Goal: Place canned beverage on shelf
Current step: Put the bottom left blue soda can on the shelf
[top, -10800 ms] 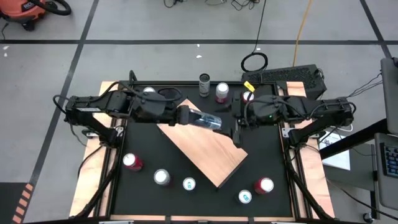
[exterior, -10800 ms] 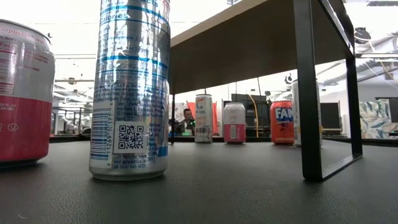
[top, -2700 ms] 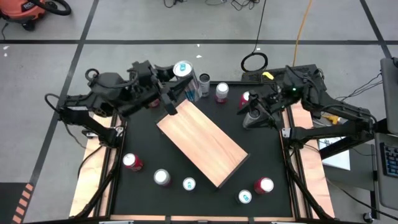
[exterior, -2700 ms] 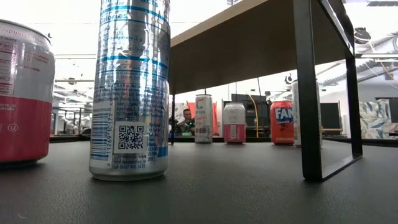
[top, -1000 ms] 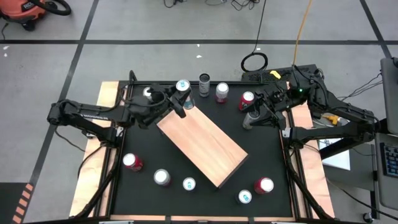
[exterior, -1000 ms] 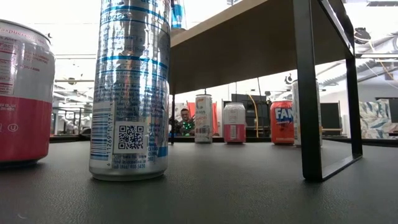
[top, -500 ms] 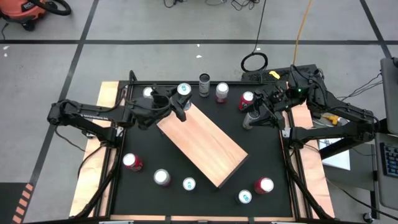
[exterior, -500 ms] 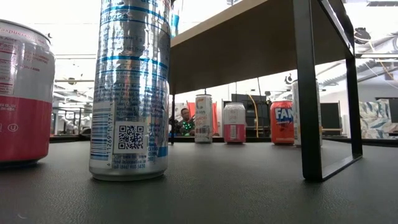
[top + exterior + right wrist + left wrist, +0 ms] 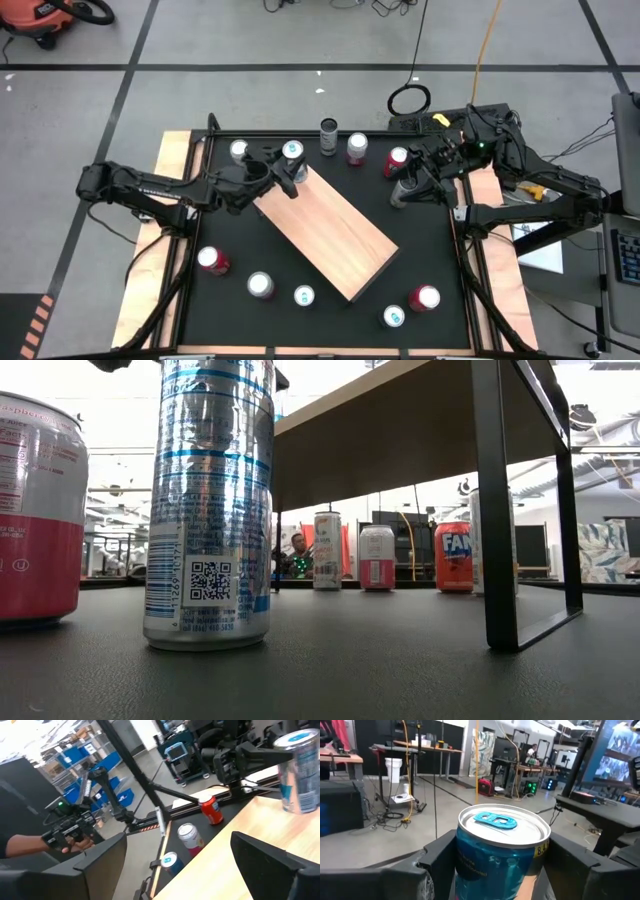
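A teal canned beverage (image 9: 500,850) with a blue tab stands upright at the far left corner of the shelf (image 9: 330,235), a pale wooden slab on black legs. In the high view its top (image 9: 292,150) shows at that corner. My left gripper (image 9: 500,870) reaches in from the table's left and is shut on the can. The right wrist view shows the can (image 9: 299,775) with its base down on the wood (image 9: 260,835). My right gripper (image 9: 400,190) waits at the far right of the table, open, with nothing between its fingers. My left gripper pinches the can's two opposite sides (image 9: 457,862) between its two fingers, a little below the rim. The fingers lie level and come from the table's left side, across the upright can. The can stands straight, and its base seems to rest on the shelf's top.
Several cans stand along the table's far edge (image 9: 357,148) and several along its near edge (image 9: 261,285). In the low view a tall silver can (image 9: 210,510) and a red one (image 9: 35,510) stand close by. A black shelf leg (image 9: 495,510) stands to their right.
My left gripper has gone down with the can, still level, and has brought the can from above the shelf's far left corner down onto it. The can has stayed upright.
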Controlling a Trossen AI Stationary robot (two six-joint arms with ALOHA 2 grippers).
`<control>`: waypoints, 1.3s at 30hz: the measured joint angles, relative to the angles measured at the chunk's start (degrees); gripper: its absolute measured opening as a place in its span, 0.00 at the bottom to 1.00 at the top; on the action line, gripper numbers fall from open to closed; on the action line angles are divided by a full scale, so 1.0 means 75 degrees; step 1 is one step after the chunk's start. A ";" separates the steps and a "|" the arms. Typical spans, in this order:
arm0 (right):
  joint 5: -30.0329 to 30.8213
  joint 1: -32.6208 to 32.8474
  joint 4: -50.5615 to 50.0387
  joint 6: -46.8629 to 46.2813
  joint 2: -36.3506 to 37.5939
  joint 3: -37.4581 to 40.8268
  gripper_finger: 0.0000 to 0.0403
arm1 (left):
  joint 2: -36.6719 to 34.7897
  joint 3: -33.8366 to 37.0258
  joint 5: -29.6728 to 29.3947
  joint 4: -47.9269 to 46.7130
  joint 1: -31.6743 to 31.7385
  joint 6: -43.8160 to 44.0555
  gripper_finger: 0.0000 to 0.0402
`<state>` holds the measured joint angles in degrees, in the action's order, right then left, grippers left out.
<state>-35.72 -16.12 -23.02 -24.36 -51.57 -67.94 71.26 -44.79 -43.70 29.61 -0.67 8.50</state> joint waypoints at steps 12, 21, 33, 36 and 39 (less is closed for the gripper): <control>0.0194 0.0000 0.0033 0.0017 -0.0117 0.0000 0.83 | 0.0410 -0.0003 0.0397 0.0003 0.0535 0.0002 0.62; 0.0191 -0.0003 0.0034 0.0026 -0.0128 0.0000 0.83 | 0.0653 0.0001 0.0467 0.0009 0.0537 0.0212 0.62; 0.0191 -0.0001 0.0034 0.0140 -0.0130 0.0000 0.83 | 0.0979 -0.0001 0.0399 0.0032 0.0543 0.0404 0.62; 0.0191 0.0000 0.0034 0.0140 -0.0131 0.0000 0.83 | 0.0979 -0.0001 0.0399 0.0028 0.0543 0.0390 0.62; 0.0191 0.0000 0.0034 0.0140 -0.0131 0.0000 0.83 | 0.0979 -0.0001 0.0400 0.0022 0.0543 0.0256 0.62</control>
<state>-34.28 -16.12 -22.76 -23.31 -52.56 -67.94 78.61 -44.80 -40.69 29.77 3.40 10.42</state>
